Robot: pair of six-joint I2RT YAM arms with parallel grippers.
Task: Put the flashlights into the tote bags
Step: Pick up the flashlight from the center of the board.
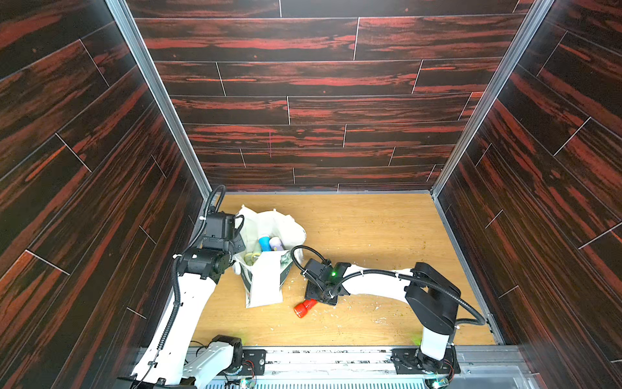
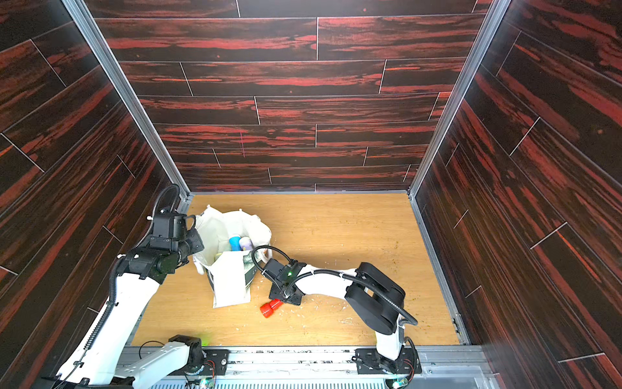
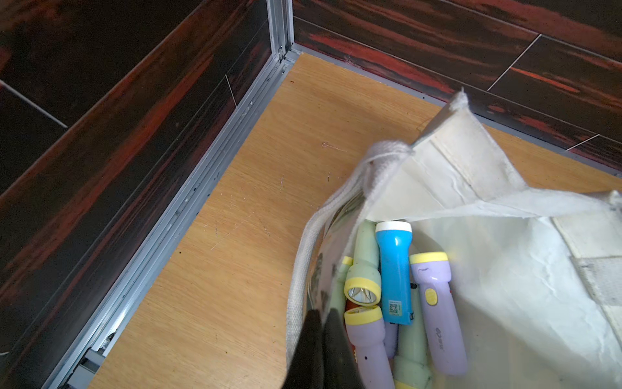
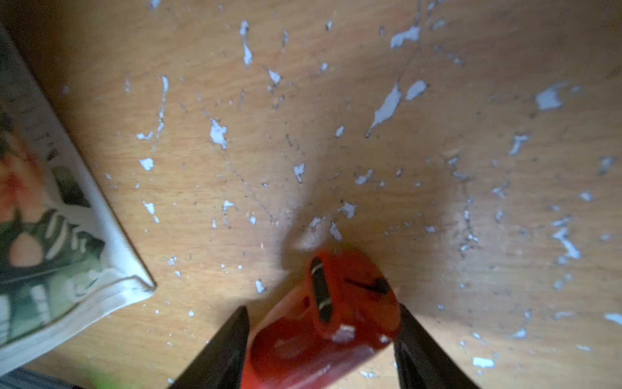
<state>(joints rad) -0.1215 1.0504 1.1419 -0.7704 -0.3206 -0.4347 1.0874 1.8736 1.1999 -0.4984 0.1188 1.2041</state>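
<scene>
The left arm [image 1: 193, 303] is reaching forward with its elbow raised, its wrist sitting against the left side of the tote bag [image 1: 266, 286]. The left gripper [image 3: 322, 313] is pinching the bag's rim fabric between closed fingers, holding the mouth open. The right arm [image 1: 377, 283] is stretching low and nearly level toward the bag, its wrist tilting down at the table [image 1: 370, 229] just right of the bag. The right gripper [image 4: 322, 307] is straddling the tail end of the red flashlight [image 4: 340, 323] at a middling width, fingers close against both sides; whether they are pressing it cannot be told. That flashlight is lying on the table outside the bag, near its right lower corner, in both top views. Inside the bag, a blue flashlight [image 3: 393, 269] is lying among lilac and pale green ones; it is carrying a small square-code label [image 3: 395, 308], too small to read. A lilac flashlight [image 3: 437, 313] is showing a raised logo, unreadable. The bag's dark print [image 4: 43, 235] is showing blurred lettering.
</scene>
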